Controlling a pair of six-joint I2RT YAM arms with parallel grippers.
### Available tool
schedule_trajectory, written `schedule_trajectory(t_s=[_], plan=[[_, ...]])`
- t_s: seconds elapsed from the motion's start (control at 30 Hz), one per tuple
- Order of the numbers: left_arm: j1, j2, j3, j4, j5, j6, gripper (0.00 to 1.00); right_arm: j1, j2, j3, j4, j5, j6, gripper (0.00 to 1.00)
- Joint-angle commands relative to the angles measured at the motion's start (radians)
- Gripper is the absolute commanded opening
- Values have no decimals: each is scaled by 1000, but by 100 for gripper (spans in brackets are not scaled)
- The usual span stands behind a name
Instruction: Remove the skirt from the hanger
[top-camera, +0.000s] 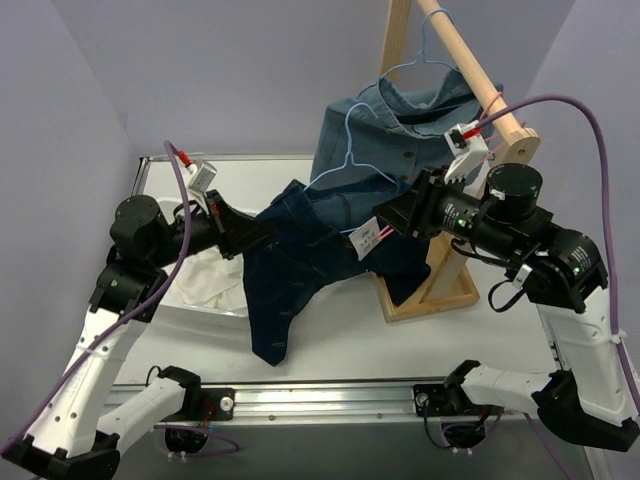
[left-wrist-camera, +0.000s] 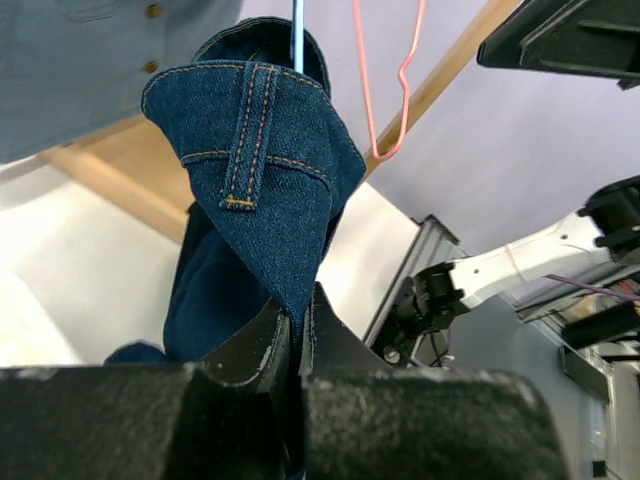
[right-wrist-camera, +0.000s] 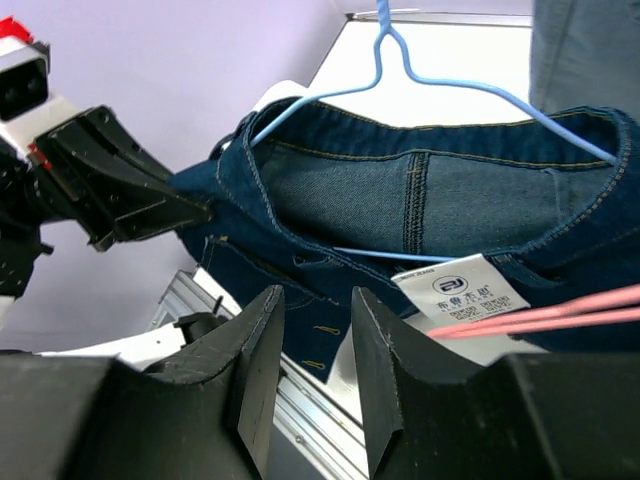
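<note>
Near the skirt (top-camera: 212, 282), left tool (left-wrist-camera: 300, 318) grips dark denim (left-wrist-camera: 255, 180); right tool (right-wrist-camera: 315, 300) parted.

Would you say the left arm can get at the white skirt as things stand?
Probably not yet: the left gripper is shut on the dark-blue denim garment, though the white skirt lies just beneath.

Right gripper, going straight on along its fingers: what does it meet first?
Probably the dark-blue denim garment, near its top edge, straight ahead of the open right gripper. Depth is unclear; the pink hanger lies off to one side.
</note>
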Motion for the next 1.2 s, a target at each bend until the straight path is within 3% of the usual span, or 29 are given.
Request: schedule_trajectory(t_s=[0.0,0.23,0.33,0.57,1.17], plan=[[6,-74,12,-81,-121,45,2,10,4,-25,128,-64,15,30],[6,-174,-48,-116,-127,20,2,42,65,-37,188,1,19,33],[6,-186,-42,-155,-124,23,2,64,99,-37,221,10,16,45],[6,-195,-18,-198,-104,34,2,96,192,-11,209,80,-53,57],[6,-223,11,-267,-67,43,2,96,258,-66,280,110,-89,56]])
